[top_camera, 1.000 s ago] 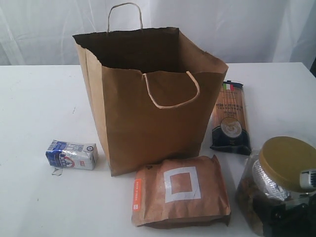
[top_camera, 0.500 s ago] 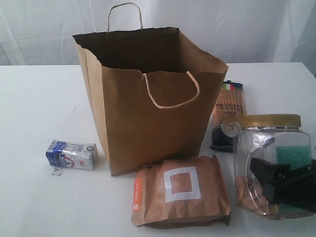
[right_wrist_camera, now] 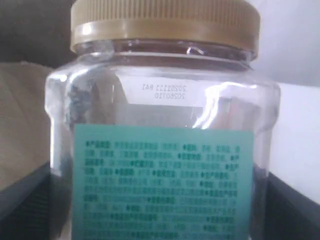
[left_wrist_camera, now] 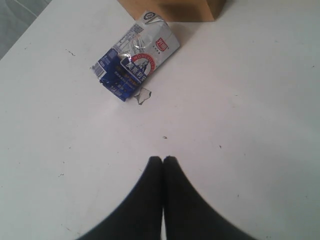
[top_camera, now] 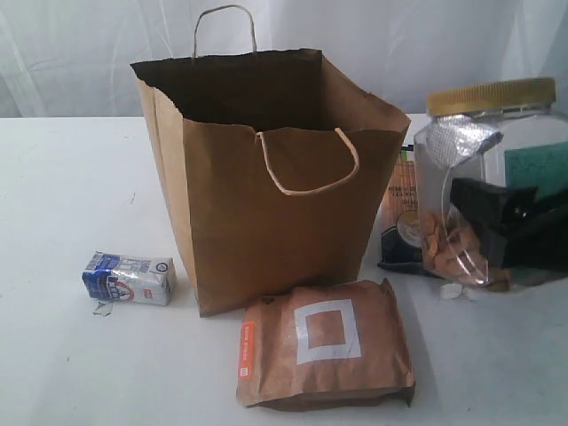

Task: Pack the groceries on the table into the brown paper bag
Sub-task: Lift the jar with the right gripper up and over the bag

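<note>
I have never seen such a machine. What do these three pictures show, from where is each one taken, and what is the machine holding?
This is a robot with two arms, each ending in a gripper, a two-fingered clamp. The wide picture comes from a camera apart from the arms; the other two from cameras on the wrists. On the white table stands an open brown paper bag; around it lie a brown pouch, a small blue-white carton and a pasta packet. The right gripper holds a gold-lidded clear jar beside the bag. The left gripper is shut and empty, near the carton.
</note>
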Controlling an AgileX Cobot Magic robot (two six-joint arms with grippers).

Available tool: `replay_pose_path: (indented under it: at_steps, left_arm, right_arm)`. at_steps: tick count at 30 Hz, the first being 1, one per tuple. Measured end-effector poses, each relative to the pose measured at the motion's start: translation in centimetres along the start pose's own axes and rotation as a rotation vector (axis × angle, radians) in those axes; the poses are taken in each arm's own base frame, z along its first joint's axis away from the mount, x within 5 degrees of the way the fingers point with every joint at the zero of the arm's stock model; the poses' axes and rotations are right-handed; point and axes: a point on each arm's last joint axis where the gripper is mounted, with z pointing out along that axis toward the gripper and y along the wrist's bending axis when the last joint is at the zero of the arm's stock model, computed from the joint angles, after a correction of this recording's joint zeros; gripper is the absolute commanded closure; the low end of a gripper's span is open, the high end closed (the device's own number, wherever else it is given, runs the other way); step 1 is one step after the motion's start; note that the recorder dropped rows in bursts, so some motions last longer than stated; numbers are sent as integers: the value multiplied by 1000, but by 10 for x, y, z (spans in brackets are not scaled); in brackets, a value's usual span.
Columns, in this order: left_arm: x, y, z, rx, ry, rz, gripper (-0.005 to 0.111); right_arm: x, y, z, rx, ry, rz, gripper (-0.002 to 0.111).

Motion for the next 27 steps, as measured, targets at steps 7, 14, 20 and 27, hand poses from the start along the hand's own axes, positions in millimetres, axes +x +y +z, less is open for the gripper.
replay_pose_path:
  at_steps: [7, 14, 20, 27]
  left_arm:
    - [0, 0, 0, 0, 0, 0, 107]
    - [0, 0, 0, 0, 0, 0, 107]
    - [0, 0, 0, 0, 0, 0, 107]
    - [0, 0, 0, 0, 0, 0, 107]
  right_arm:
    - [-42, -6, -6, 53, -134, -116, 108]
    - [-89, -7, -7, 73, -279, -72, 108]
    - [-113, -8, 26, 70, -258, -69, 108]
    - [-125, 3, 47, 4, -282, -36, 108]
